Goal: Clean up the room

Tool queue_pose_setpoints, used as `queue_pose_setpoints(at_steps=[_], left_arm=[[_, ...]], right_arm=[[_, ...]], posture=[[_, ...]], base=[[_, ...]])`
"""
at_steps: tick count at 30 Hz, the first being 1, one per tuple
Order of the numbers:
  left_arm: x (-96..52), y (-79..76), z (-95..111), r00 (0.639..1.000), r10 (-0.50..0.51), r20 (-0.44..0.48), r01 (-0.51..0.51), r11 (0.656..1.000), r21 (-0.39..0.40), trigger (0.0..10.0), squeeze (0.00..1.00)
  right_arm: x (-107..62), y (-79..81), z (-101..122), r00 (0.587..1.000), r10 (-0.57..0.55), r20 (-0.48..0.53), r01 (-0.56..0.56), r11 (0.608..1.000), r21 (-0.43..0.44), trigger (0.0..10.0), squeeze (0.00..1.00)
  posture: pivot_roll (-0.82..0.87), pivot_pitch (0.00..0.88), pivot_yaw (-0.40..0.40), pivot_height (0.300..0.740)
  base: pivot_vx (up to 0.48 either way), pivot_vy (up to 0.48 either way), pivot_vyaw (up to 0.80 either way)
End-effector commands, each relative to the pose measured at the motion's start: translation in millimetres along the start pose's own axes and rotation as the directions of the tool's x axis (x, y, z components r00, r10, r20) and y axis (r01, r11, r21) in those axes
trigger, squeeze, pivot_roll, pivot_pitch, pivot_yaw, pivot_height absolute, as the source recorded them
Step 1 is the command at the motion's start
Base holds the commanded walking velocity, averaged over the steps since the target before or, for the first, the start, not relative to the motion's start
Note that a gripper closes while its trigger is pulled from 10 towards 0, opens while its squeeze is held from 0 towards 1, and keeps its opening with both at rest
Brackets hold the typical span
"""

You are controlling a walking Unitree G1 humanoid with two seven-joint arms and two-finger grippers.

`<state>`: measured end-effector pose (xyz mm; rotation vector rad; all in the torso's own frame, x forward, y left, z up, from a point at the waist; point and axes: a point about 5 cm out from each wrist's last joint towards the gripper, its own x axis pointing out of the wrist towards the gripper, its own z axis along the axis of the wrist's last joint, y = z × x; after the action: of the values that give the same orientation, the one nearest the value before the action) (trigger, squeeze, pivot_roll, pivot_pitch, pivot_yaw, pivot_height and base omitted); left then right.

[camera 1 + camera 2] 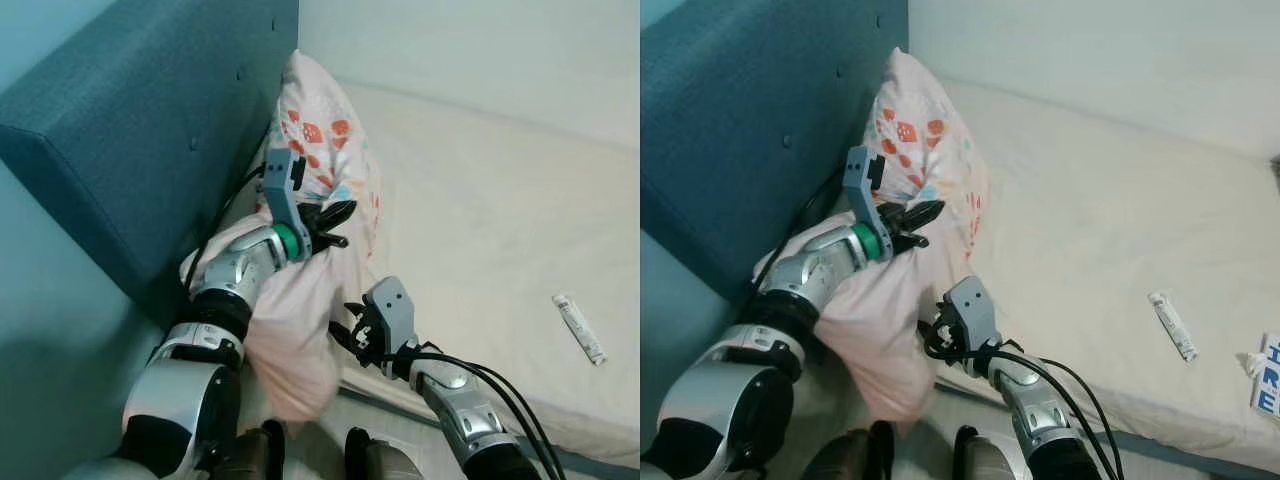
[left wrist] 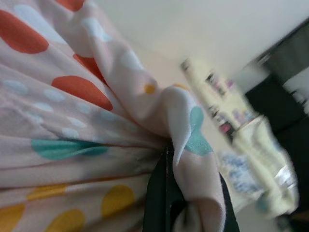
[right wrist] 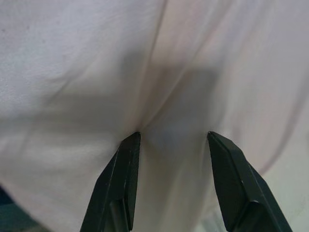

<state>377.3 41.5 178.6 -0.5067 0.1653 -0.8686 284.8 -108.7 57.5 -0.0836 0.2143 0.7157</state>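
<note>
Right gripper (image 3: 171, 140) at the near edge of the mattress (image 1: 480, 230), fingers spread against the pale pink underside of the pillow (image 1: 300, 300). Left gripper (image 1: 335, 225) beyond it, fingers open around a fold of the dotted cover. Pillow leans on the teal headboard (image 1: 150, 120). A small tube (image 1: 580, 328) lies near the mattress's right edge.

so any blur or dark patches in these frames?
Left wrist view: pillow fabric sharp up close, background clutter smeared. Right wrist view: soft shadow on the fabric between the right gripper fingers. Head views: evenly lit and sharp, left gripper slightly blurred.
</note>
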Motion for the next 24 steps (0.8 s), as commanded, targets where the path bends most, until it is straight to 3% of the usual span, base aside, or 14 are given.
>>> queue_pose_setpoints(at_steps=[1, 3, 5, 12, 15, 16, 17, 19, 20, 21, 24], left_arm=[[13.6, -22.4, 19, 0.992, -0.099, 0.076, 0.101, 0.995, -0.015, 0.0, 0.0], [17.8, -31.3, 30, 0.984, -0.108, 0.14, 0.123, 0.987, -0.101, 0.0, 0.0], [17.8, -29.7, 38, 0.98, -0.069, 0.187, 0.095, 0.986, -0.136, 0.0, 0.0], [11.6, -15.8, 40, 0.977, 0.019, 0.212, 0.011, 0.991, -0.137, 0.0, 0.0], [3.0, -2.4, 27, 0.984, 0.079, 0.161, -0.074, 0.997, -0.037, 0.0, 0.0], [3.0, -2.4, 27, 0.984, 0.079, 0.161, -0.074, 0.997, -0.037, 0.0, 0.0], [-0.9, 3.1, 18, 0.987, 0.104, 0.121, -0.106, 0.994, 0.012, 0.0, 0.0], [-1.9, 4.4, 16, 0.987, 0.111, 0.112, -0.114, 0.993, 0.023, 0.0, 0.0], [-4.4, 8.9, 13, 0.984, 0.141, 0.106, -0.147, 0.988, 0.049, 0.0, 0.0], [-4.4, 8.9, 13, 0.984, 0.141, 0.106, -0.147, 0.988, 0.049, 0.0, 0.0], [-6.7, 14.2, 12, 0.979, 0.176, 0.102, -0.184, 0.98, 0.071, 0.0, 0.0]], right_arm=[[-1.4, 3.3, -7, 1.0, 0.015, -0.024, -0.015, 1.0, 0.008, 10.0, 0.0], [-0.7, 3.9, -7, 1.0, 0.018, -0.024, -0.018, 1.0, 0.009, 10.0, 0.0], [0.4, 4.6, -6, 1.0, 0.021, -0.022, -0.02, 1.0, 0.01, 10.0, 0.0], [1.9, 5.7, -6, 0.999, 0.027, -0.023, -0.027, 1.0, 0.008, 10.0, 0.0], [1.8, 8.9, -8, 0.998, 0.052, -0.035, -0.052, 0.999, -0.013, 10.0, 0.0], [1.8, 8.9, -8, 0.998, 0.052, -0.035, -0.052, 0.999, -0.013, 10.0, 0.0], [1.1, 9.1, -11, 0.998, 0.04, -0.049, -0.043, 0.998, -0.052, 10.0, 0.0], [0.9, 8.6, -11, 0.998, 0.03, -0.05, -0.034, 0.997, -0.065, 10.0, 0.0], [0.5, 1.6, -11, 0.998, -0.062, -0.029, 0.059, 0.995, -0.085, 10.0, 0.0], [0.5, 1.6, -11, 0.998, -0.062, -0.029, 0.059, 0.995, -0.085, 10.0, 0.0], [-2.5, -14.1, -12, 0.972, -0.232, -0.017, 0.23, 0.968, -0.101, 10.0, 0.0]], posture=[[0.0, 0.133, 0.034, 0.74], [0.0, 0.134, 0.034, 0.74], [0.01, 0.136, 0.033, 0.74], [0.01, 0.139, 0.034, 0.74], [0.01, 0.144, 0.04, 0.74], [0.01, 0.144, 0.04, 0.74], [0.01, 0.145, 0.041, 0.74], [0.01, 0.145, 0.041, 0.74], [0.0, 0.145, 0.044, 0.74], [0.0, 0.145, 0.044, 0.74], [0.01, 0.144, 0.046, 0.74]], base=[[0.0, 0.0, 0.0], [0.0, 0.0, 0.0], [0.0, 0.0, 0.0], [0.0, 0.0, 0.0], [0.0, 0.0, 0.0], [0.0, 0.0, 0.0], [0.0, 0.0, 0.0], [0.0, 0.0, 0.0], [0.0, 0.0, 0.0], [0.0, 0.0, 0.0], [0.0, 0.0, 0.0]])
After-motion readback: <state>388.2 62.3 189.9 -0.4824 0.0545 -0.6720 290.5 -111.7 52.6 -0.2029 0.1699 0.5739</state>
